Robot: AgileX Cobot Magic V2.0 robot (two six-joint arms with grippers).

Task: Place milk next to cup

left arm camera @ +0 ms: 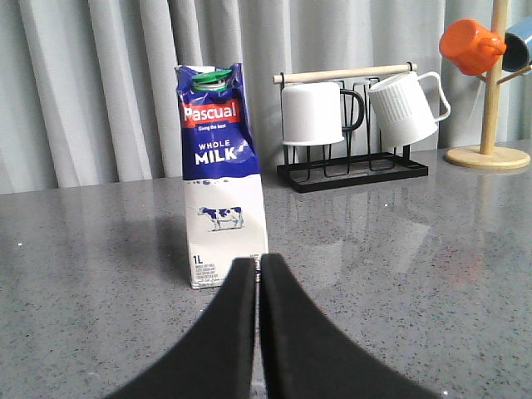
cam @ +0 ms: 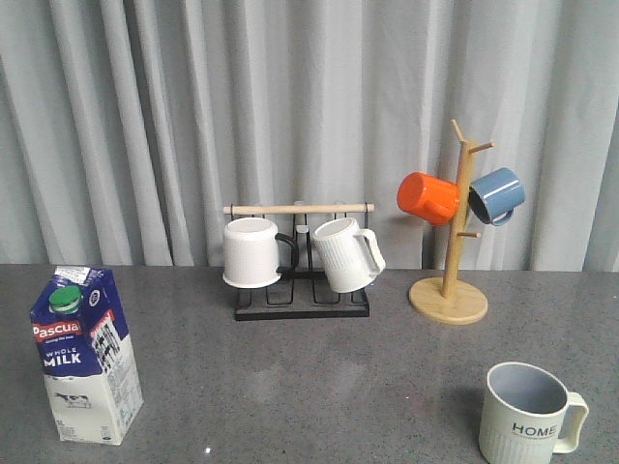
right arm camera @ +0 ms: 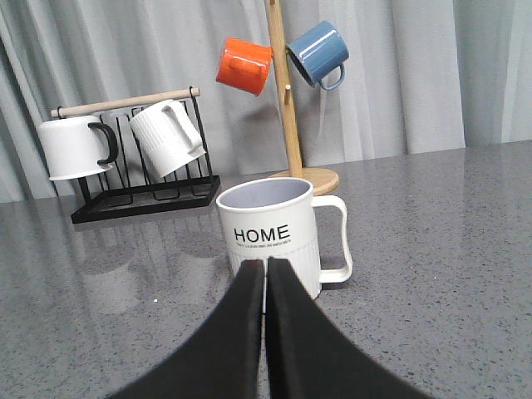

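Front view shows the milk (cam: 85, 354) standing upright at the near left of the grey worktop (cam: 309, 387), while the cup (cam: 529, 416) marked HOME sits at the near right, the two well apart with bare surface between them. Neither arm shows in this view. In the left wrist view the left tool (left arm camera: 258, 274) points at the carton's lower front, its black fingers pressed together with only a hairline between them, holding nothing; in the right wrist view the right tool (right arm camera: 265, 274) is likewise shut and empty, aimed at the cup. The task looks not yet begun. The carton is tall and narrow with a crumpled gable top around its green cap (cam: 66, 299), so a high or off-centre grasp, or a nudge from closed fingers, could likely tip it or crush its soft walls; the tool would need to spread first. A long carry across the worktop risks a swing that knocks the cup on arrival, especially its handle, which juts to the right. The path along the near strip seems free: the black rack (cam: 302, 300) with its two white mugs (cam: 295, 253) and the wooden mug tree (cam: 450, 295) stand further back. The carton sits close to the near left edge, leaving little margin there
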